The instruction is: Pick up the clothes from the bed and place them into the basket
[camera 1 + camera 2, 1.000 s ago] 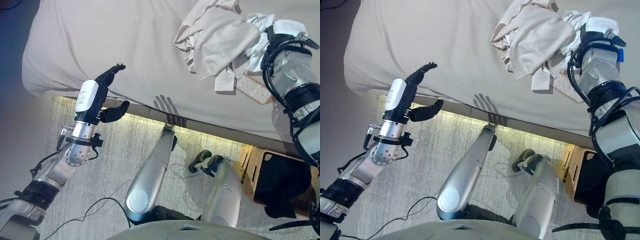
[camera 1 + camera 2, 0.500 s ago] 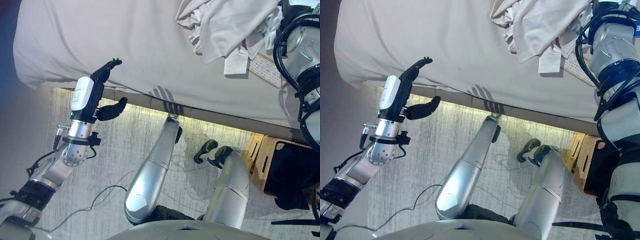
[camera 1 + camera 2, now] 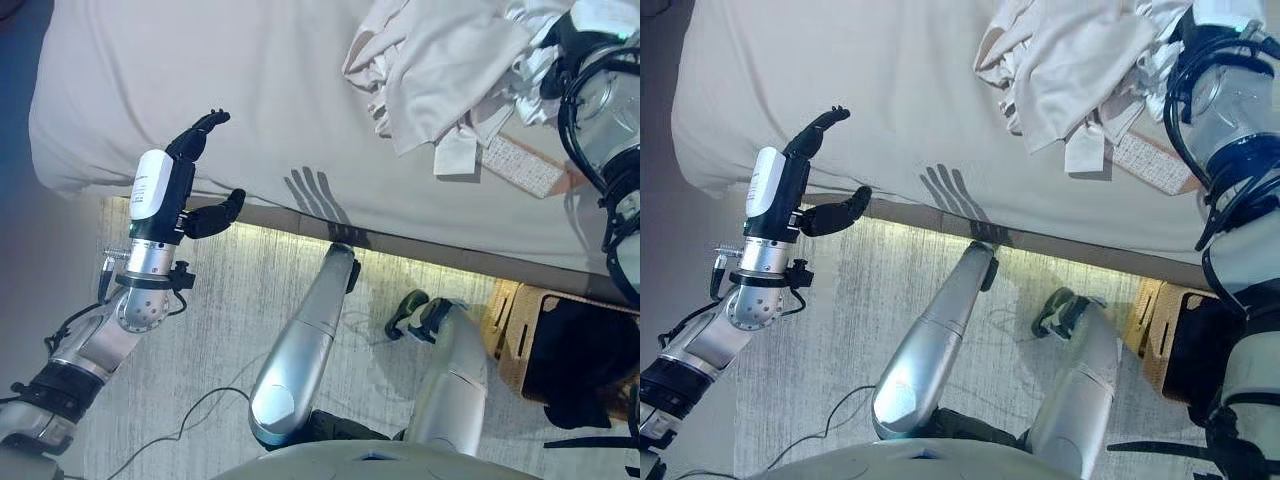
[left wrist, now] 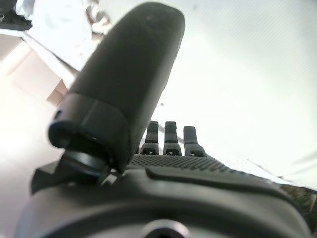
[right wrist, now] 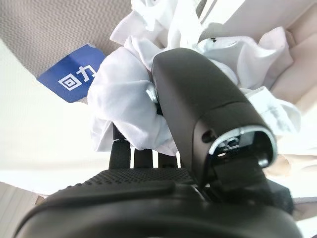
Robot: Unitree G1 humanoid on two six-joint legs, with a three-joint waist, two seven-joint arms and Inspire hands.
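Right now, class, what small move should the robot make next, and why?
Probably lift the right hand, because its thumb and fingers are curled into the white garment, part of the clothes pile on the bed. The basket stands on the floor below. The left hand is open and holds nothing.

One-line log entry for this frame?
stage: grasp on bed | right robot hand: shut on white cloth | left robot hand: open, idle | basket: on floor

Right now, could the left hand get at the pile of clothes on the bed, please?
Probably not without a big move. The left hand is open at the bed's near edge, with a wide stretch of bare sheet between it and the clothes, where the right hand already grips white cloth.
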